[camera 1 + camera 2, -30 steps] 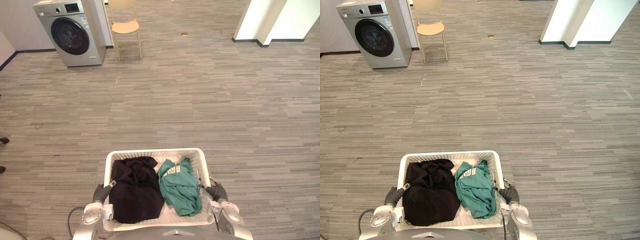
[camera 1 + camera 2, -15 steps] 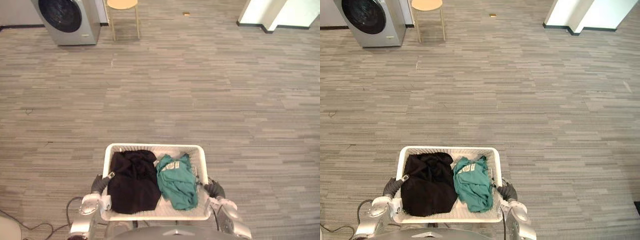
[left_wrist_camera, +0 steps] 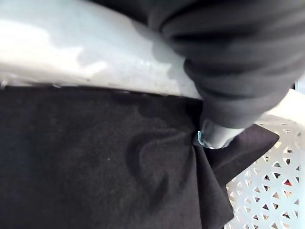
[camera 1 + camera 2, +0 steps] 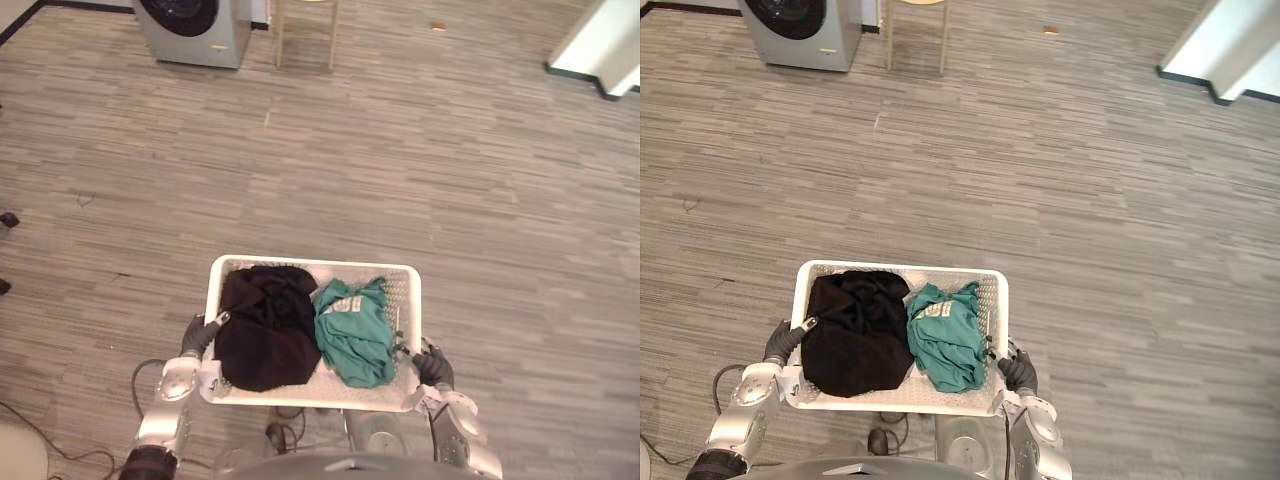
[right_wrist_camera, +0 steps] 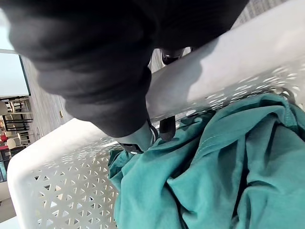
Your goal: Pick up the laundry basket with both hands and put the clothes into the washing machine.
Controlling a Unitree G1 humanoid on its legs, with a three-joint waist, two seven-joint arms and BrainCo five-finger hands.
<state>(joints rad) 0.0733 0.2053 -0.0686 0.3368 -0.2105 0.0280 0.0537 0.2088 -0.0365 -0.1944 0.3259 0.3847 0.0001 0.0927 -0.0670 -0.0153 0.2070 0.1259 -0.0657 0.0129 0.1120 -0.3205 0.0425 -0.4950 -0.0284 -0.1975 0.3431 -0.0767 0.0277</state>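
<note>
While flanking the laundry basket (image 4: 310, 263), the left hand (image 4: 199, 336) and right hand (image 4: 433, 369) are gripping its side rims with curled fingers. Inside, a black garment (image 4: 262, 328) is lying beside a teal garment (image 4: 352, 335), far from the washing machine (image 4: 195, 22).

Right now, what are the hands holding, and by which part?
The white laundry basket: left hand curled over its left side rim, right hand over its right side rim.

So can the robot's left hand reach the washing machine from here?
Probably not. The washing machine stands far away, and the left hand is gripping the rim of the laundry basket, as the right hand grips the other side. It would likely have to walk closer first.
</note>
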